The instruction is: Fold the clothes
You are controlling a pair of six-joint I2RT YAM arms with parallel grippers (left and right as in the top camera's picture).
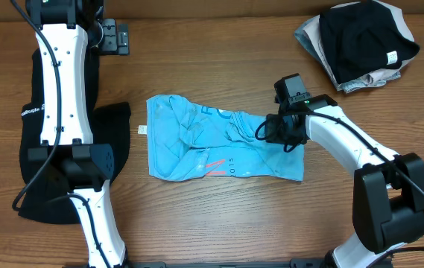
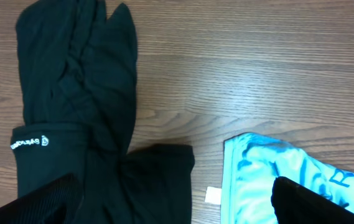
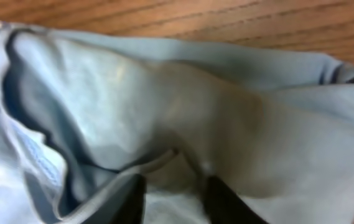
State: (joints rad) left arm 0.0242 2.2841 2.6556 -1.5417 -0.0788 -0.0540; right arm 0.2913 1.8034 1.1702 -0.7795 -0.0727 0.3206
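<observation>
The light blue T-shirt (image 1: 197,141) lies crumpled in the middle of the table, its lettering along the near edge. My right gripper (image 1: 271,132) is on the shirt's upper right part. In the right wrist view its fingers (image 3: 173,199) are closing around a fold of the blue cloth (image 3: 164,93). The black garment (image 1: 29,186) with a small white logo lies at the left, partly under my left arm. My left gripper (image 1: 115,37) is held high at the back left, open and empty. Its wrist view shows the open fingers (image 2: 177,202), the black garment (image 2: 77,81) and the shirt's left edge (image 2: 257,174).
A stack of folded clothes (image 1: 361,41), black on top of grey, sits at the back right corner. A small white tag (image 1: 142,129) lies on the wooden table (image 1: 219,216) between the two garments; it also shows in the left wrist view (image 2: 214,195).
</observation>
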